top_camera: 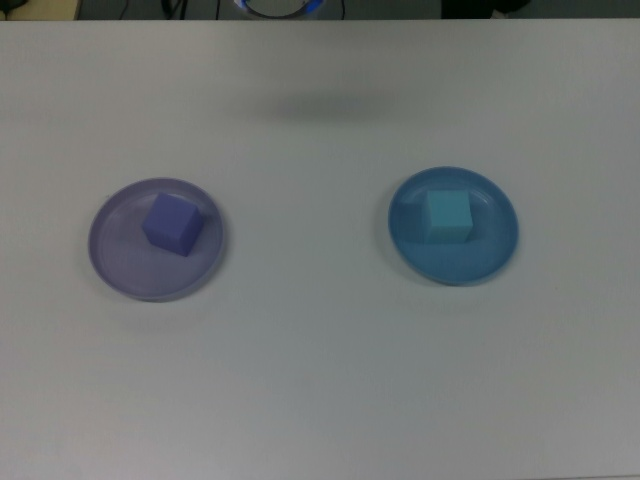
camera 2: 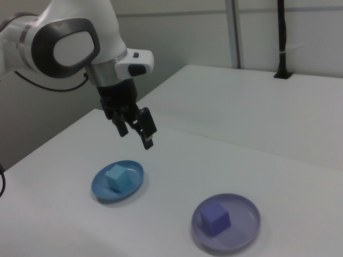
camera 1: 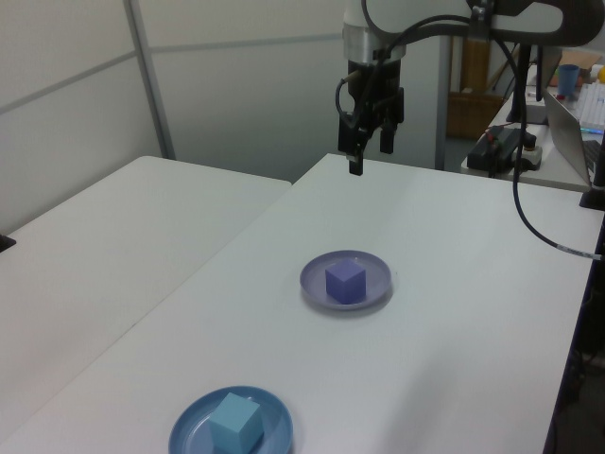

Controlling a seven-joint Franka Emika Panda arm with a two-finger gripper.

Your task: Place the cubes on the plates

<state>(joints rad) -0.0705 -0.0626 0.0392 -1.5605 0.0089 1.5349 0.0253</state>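
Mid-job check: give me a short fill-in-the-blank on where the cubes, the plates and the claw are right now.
1. The purple-blue cube sits on the ____ plate.
2. The teal cube sits on the ____ plate.
3. The claw holds ____; it hangs in the air above the table.
4. In the top view, the blue plate lies to the ____ of the lavender one.

Missing words: lavender; blue; nothing; right
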